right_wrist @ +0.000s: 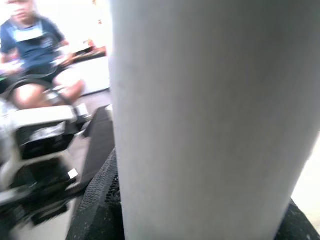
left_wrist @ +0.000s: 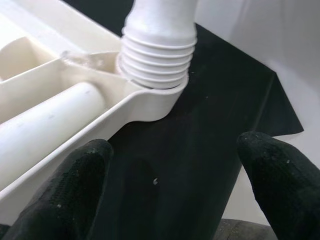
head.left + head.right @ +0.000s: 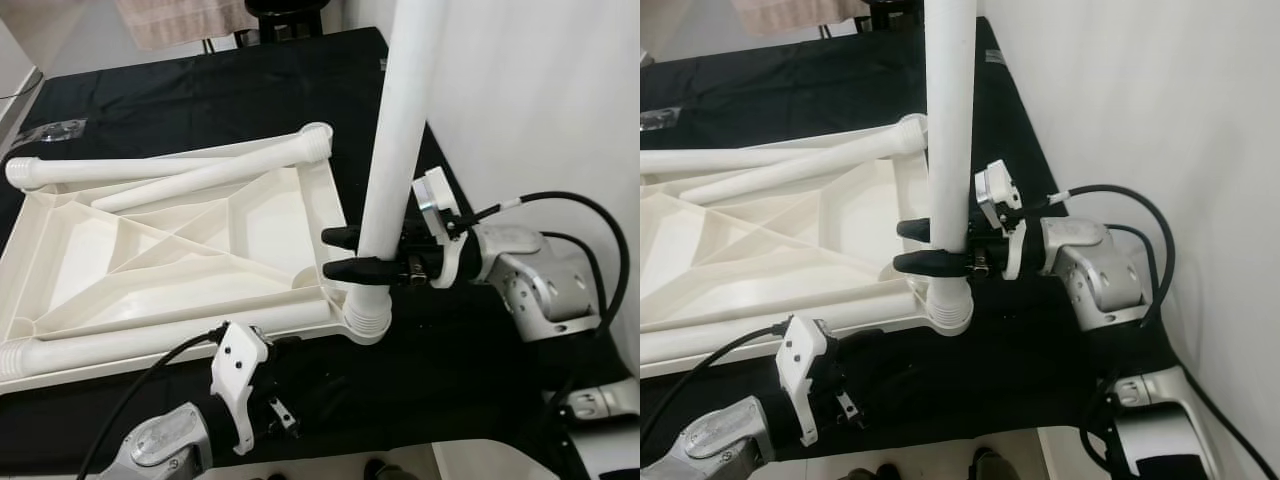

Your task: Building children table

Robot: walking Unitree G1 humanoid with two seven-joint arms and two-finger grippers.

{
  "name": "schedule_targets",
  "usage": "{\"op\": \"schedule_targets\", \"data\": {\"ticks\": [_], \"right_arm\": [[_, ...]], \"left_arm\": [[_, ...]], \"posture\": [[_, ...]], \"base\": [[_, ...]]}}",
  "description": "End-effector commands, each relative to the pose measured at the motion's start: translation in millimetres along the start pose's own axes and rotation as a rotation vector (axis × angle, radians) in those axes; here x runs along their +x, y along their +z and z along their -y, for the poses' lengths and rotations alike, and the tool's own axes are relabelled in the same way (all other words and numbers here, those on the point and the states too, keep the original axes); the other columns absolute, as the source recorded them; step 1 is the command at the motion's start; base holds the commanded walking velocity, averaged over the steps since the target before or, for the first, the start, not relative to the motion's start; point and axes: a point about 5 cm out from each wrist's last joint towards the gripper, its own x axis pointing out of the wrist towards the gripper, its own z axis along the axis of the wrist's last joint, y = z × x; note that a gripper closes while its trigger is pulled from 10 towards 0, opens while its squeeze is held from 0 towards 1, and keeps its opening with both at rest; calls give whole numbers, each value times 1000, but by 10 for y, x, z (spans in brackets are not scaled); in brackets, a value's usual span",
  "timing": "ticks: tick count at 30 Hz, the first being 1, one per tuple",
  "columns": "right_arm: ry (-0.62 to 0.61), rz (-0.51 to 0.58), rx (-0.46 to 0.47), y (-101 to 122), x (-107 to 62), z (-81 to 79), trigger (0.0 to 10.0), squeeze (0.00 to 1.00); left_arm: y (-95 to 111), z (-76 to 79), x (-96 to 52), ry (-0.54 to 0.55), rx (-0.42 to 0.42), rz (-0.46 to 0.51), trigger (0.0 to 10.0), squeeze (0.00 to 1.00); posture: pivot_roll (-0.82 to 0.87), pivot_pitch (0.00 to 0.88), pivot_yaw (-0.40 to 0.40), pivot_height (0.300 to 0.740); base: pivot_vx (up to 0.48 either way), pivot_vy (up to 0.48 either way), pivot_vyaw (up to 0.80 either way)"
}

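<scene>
Table leg (image 3: pixel 400 130) standing upright in corner socket (image 3: pixel 366 318) of the inverted white table frame (image 3: pixel 180 250) on black tabletop (image 3: pixel 200 90); right gripper (image 3: pixel 342 252) clamps it; left gripper (image 2: pixel 175 190) open nearby.

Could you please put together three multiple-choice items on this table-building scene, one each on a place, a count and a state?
1. Where does the upright leg stand?
A. in the tabletop's corner socket nearest the right claw
B. flat across the tabletop
C. on the floor

2. How many loose legs lie on the upturned tabletop?
A. one
B. three
C. six

3. What is the right claw doing?
A. hanging idle
B. clamped around the upright leg
C. pressing the black cloth

Answers: 1 A, the ribbed end sits in the corner socket; 2 B, three white tubes lie along its ribs; 3 B, both fingers close on the leg, while the left claw hovers open near the socket.
</scene>
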Motion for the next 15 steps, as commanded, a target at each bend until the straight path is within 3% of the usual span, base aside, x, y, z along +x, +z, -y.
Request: {"op": "schedule_targets", "data": {"ticks": [1,4,7,9,12,15], "right_arm": [[-153,-143,111,-471,-20,-3,10000,0],[-259,-124,89,-488,-39,5,10000,0],[-346,-42,28,-457,-46,-105,10000,0],[-344,-32,18,-452,-40,-141,10000,0],[-271,-74,-78,-475,-2,-321,10000,0],[-213,-113,-136,-481,54,-396,10000,0]], "left_arm": [[-27,-18,-44,8,3,-30,10000,0],[-22,-56,-52,19,13,-32,10000,0],[-15,-108,-54,31,27,-36,10000,0],[-14,-117,-52,32,29,-36,10000,0],[-8,-150,-51,34,37,-39,10000,0],[-4,-172,-44,36,46,-39,10000,0]], "posture": [[-15,329,68,740],[-19,326,71,740],[-24,321,75,740],[-25,320,76,740],[-34,314,84,740],[-34,307,86,740]], "base": [[0,0,0],[0,0,0],[0,0,0],[0,0,0],[0,0,0],[0,0,0]]}}
